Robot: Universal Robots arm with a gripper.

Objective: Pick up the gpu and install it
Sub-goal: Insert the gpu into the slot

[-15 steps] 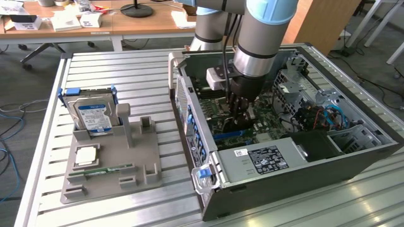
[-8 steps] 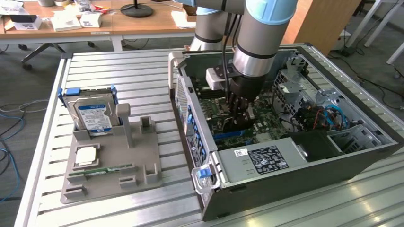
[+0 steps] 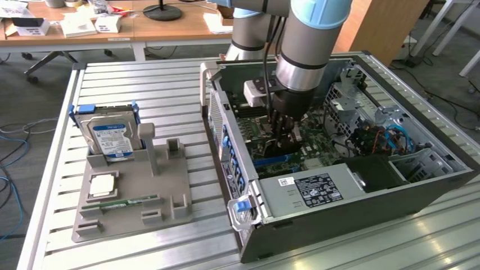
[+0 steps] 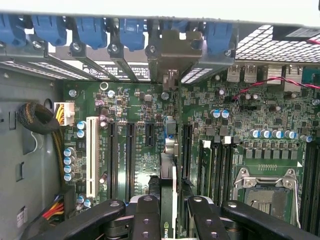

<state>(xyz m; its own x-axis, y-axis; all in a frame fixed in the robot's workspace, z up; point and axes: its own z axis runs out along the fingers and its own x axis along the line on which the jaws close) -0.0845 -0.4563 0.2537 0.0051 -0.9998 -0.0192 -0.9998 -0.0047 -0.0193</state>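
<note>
In the exterior view my gripper [image 3: 282,130] reaches down inside the open computer case [image 3: 360,202], over the motherboard. The wrist view shows the gpu [image 4: 168,165] edge-on: a thin dark card standing upright between my black fingers [image 4: 147,207], with my gripper [image 4: 170,207] shut on it. Its silvery end bracket [image 4: 172,50] sits against the case's rear slot openings, among the blue retainer clips [image 4: 132,32]. The card's lower edge lies along the green motherboard [image 4: 140,105] between the black expansion slots. I cannot tell whether it is seated in a slot.
A grey fixture [image 3: 168,191] on the slatted table at the exterior view's left holds a hard drive [image 3: 112,136], a CPU [image 3: 103,185] and a green RAM stick [image 3: 120,202]. The power supply [image 3: 315,188] and the empty CPU socket [image 4: 265,185] flank the gripper.
</note>
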